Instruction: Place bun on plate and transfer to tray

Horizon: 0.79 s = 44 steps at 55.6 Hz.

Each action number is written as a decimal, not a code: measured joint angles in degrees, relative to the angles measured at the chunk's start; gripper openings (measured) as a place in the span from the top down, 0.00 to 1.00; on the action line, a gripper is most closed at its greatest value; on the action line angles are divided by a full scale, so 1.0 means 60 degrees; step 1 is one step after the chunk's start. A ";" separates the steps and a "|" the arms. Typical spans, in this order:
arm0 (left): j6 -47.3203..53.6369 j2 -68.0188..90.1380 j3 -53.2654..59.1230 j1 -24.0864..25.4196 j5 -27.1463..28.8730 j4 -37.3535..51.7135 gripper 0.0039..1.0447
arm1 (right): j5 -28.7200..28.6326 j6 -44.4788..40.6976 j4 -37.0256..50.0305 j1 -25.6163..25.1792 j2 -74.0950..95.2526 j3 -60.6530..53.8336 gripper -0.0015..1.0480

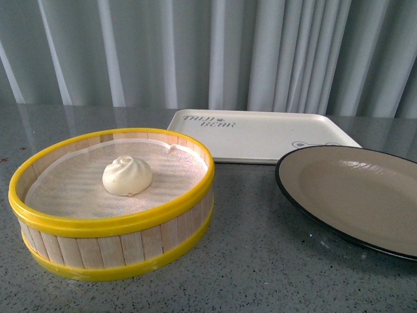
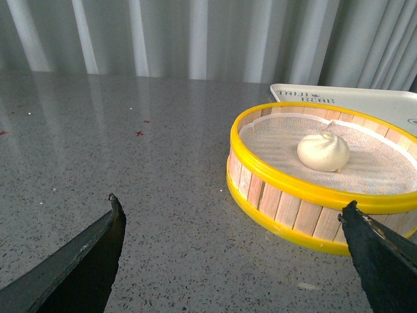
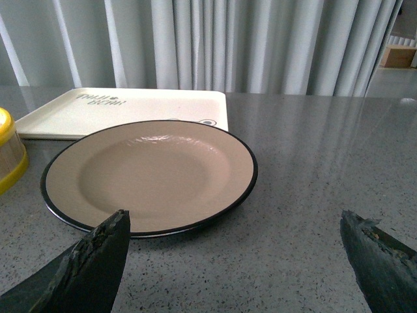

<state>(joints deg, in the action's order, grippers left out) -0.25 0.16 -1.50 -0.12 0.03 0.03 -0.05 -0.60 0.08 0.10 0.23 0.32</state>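
Note:
A cream-white pleated bun (image 1: 127, 175) (image 2: 323, 151) rests on the cloth liner inside a yellow-rimmed wooden steamer basket (image 1: 117, 238) (image 2: 280, 202). To its right lies the empty beige plate (image 1: 365, 189) (image 3: 156, 173) with a black rim. Behind both sits the cream tray (image 1: 260, 134) (image 3: 117, 111) (image 2: 365, 101) with printed lettering. Neither arm shows in the front view. My left gripper (image 2: 231, 208) is open over bare table, short of the basket. Equally open, my right gripper (image 3: 234, 225) hovers at the plate's near edge, nothing between its fingers.
Everything stands on a grey speckled table (image 1: 260, 261). Pale pleated curtains (image 1: 208, 52) hang behind the table. Small red marks (image 2: 139, 133) dot the tabletop left of the basket. A cardboard box (image 3: 399, 55) shows at the far right edge past the curtain.

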 joint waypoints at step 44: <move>0.0000 0.0000 0.0000 0.0000 0.0000 0.0000 0.06 | 0.0000 0.0000 0.0000 0.0000 0.0000 0.0000 0.08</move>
<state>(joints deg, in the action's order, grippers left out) -0.25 0.16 -1.50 -0.12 0.03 0.03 -0.05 -0.60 0.08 0.10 0.23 0.32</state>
